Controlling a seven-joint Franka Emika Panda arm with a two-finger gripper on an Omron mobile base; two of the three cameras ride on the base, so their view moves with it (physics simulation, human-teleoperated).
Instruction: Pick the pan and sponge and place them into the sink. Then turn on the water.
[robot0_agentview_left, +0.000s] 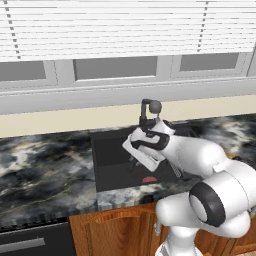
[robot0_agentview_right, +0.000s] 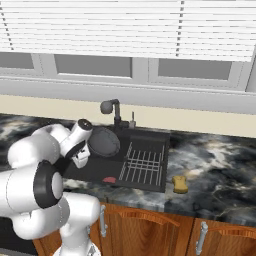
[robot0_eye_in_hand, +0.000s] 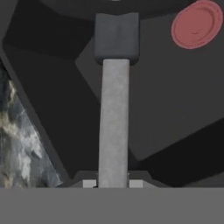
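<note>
My gripper (robot0_eye_in_hand: 113, 183) is shut on the pan's long handle (robot0_eye_in_hand: 113, 122), which runs straight up the hand view. In the right base view the round dark grey pan (robot0_agentview_right: 104, 142) hangs tilted over the black sink (robot0_agentview_right: 150, 136), just right of my gripper (robot0_agentview_right: 84, 157). Below the handle lies the sink's floor with a loose red oval object on it. The yellow sponge (robot0_agentview_right: 180, 184) rests on the marble counter right of the sink, well away from the gripper. In the left base view my hand (robot0_agentview_left: 144, 150) hovers over the sink (robot0_agentview_left: 112, 160).
A wire dish rack (robot0_agentview_right: 144, 166) fills the sink's right half. The black faucet (robot0_agentview_right: 111, 107) stands at the sink's back edge, close behind the pan. Dark marble counter (robot0_agentview_left: 45, 160) extends to both sides. Wooden cabinet doors (robot0_agentview_right: 150, 230) run below.
</note>
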